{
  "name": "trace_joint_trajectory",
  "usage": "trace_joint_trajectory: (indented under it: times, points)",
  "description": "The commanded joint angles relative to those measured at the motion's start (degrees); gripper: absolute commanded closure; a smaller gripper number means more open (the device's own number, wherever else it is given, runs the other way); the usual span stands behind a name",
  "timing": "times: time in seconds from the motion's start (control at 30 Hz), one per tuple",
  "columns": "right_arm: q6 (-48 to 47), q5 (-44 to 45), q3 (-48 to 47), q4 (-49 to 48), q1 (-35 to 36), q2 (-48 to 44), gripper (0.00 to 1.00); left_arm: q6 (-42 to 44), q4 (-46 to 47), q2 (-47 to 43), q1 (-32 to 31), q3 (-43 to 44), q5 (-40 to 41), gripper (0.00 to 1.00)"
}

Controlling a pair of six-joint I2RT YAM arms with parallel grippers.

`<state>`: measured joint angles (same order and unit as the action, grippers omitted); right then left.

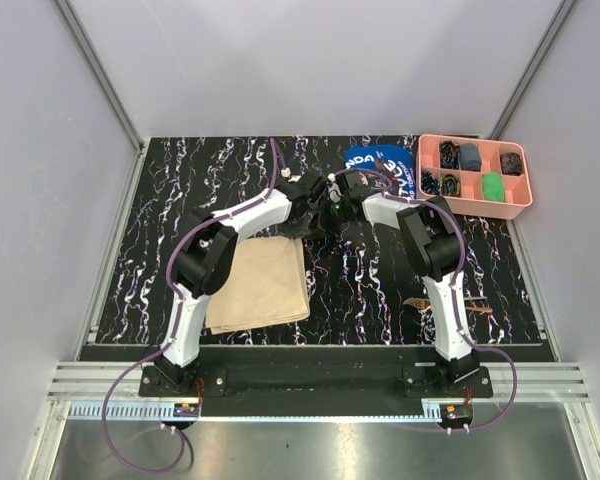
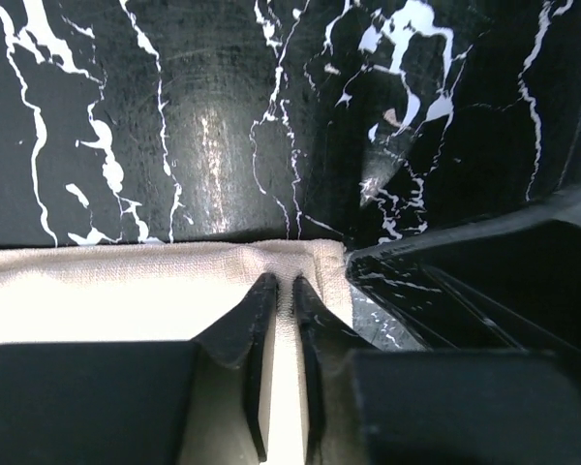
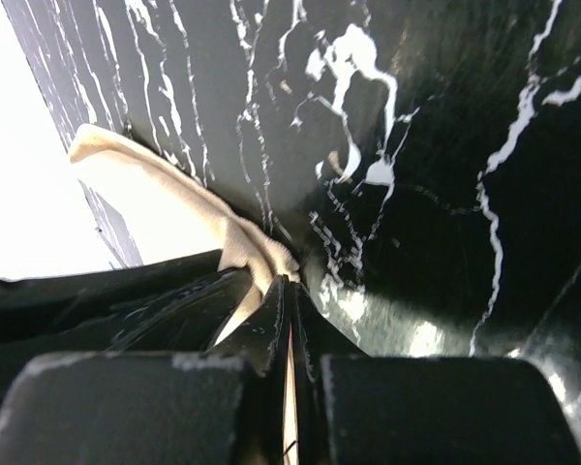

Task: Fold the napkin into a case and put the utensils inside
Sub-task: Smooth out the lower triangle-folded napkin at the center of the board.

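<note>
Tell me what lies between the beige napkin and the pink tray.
Top view: between napkin and tray, the right arm crosses the marbled table. A blue printed cloth lies beside the tray's left edge.

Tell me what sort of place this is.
Probably a robot lab test cell: plain grey panel walls, two white-and-black robot arms bolted at a black marbled table, and a pink compartment tray of small props.
</note>
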<state>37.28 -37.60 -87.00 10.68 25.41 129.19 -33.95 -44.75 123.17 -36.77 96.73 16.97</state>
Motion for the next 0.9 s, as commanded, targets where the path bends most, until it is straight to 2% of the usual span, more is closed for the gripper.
trace_joint_trajectory:
  times: [0.0,0.33,0.87]
  points:
    - [1.3,-2.4,-2.7,-2.2,0.3,0.8,1.0,0.5,3.5,-3.6,0.4,-0.8,1.8,0.89]
    - [1.3,-1.7,-1.8,-2.9,0.5,-0.7,1.0,0.4,3.6,-5.0,0.4,-1.5,0.7,0.94]
    - [1.4,-0.5,-4.9,-0.7,1.4,5.1,1.0,-0.9,4.1,-8.1,0.2,-2.7,-1.9,0.96]
